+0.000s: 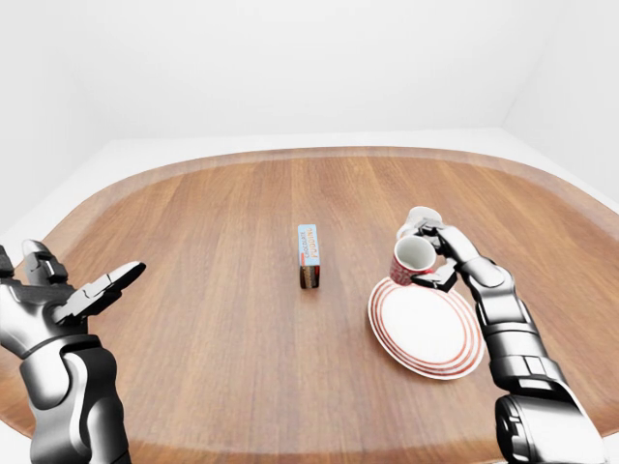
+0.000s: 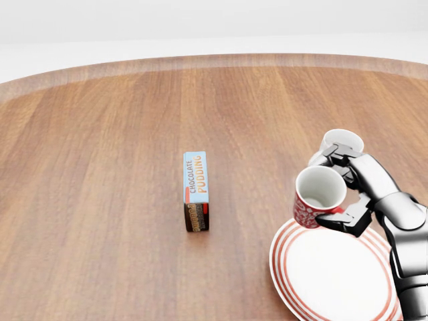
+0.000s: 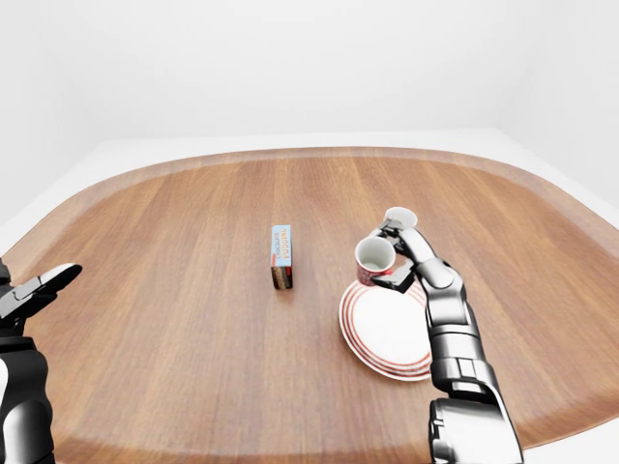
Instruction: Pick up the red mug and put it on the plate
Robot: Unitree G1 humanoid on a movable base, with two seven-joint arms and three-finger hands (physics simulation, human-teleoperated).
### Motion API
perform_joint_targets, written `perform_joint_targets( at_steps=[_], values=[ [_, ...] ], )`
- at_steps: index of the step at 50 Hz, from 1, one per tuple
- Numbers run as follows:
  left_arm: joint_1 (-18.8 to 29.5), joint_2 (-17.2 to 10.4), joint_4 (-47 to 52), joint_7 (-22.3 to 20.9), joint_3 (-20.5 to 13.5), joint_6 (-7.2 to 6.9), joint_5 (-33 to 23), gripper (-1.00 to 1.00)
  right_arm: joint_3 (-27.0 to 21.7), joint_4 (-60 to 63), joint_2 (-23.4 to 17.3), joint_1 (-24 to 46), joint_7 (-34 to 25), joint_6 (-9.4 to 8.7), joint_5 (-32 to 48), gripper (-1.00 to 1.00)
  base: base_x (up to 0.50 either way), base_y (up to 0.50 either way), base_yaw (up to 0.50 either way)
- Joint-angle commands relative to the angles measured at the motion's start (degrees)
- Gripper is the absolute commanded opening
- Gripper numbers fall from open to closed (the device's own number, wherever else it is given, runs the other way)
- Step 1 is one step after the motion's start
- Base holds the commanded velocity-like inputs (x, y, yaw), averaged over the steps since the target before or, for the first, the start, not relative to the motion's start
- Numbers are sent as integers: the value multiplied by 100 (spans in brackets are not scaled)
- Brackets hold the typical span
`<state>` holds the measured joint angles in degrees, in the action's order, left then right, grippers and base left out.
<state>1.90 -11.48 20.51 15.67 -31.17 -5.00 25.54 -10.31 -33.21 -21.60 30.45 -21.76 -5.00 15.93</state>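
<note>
Your right hand has its fingers wrapped round the red mug, holding it tilted with the white inside turned toward the head camera. In the head view the mug hangs just over the upper left rim of the red-striped plate, and you cannot tell from these views whether its base touches that rim. Right behind your hand, partly hidden by the fingers, a white mug stands on the round wooden table. Near the middle of the table a chocolate pudding box stands on a narrow side, well apart from the plate, to its left in the head view. Your left hand sits low at the left edge of the left-eye view, fingers spread and holding nothing, off to the side of the table's near edge
</note>
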Motion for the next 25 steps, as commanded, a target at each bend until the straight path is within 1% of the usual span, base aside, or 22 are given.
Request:
perform_joint_targets(
  at_steps=[1, 3, 4, 6, 7, 13, 17, 22, 25],
  values=[
    [18, -8, -16, 5, 10, 0, -28, 100, -579, -740, -820, -288, 93, 224, -645, -100, 0, 0, 0],
    [17, -12, -9, 5, 8, 0, -28, 100, -575, -990, -861, -316, 165, 384, -708, -100, 0, 0, 0],
    [10, -13, 23, 14, 1, 0, -18, 100, -583, -1285, -894, -303, 196, 582, -756, -100, 0, 0, 0],
    [11, -7, 9, 5, 7, 0, -30, 100, -556, -1708, -940, -243, 273, 835, -835, -100, 0, 0, 0],
    [15, -10, 6, 4, 9, 0, -35, 100, -531, -1988, -964, -214, 327, 1000, -858, -100, 0, 0, 0],
    [7, -6, 19, 3, 2, 0, -34, 100, -407, -2784, -1033, -90, 455, 1000, -1069, -100, 0, 0, 0],
    [11, 1, -25, -19, 18, 0, -47, 100, -280, -3359, -981, 24, 569, 1000, -1081, -100, 0, 0, 0],
    [10, 5, -37, -18, 31, 0, -67, 100, -166, -3762, -881, 67, 684, 1000, -1074, -100, 0, 0, 0],
    [1, 6, -1, -13, 21, 0, -55, 100, -168, -3803, -891, 99, 676, 1000, -1114, -100, 0, 0, 0]
  ],
)
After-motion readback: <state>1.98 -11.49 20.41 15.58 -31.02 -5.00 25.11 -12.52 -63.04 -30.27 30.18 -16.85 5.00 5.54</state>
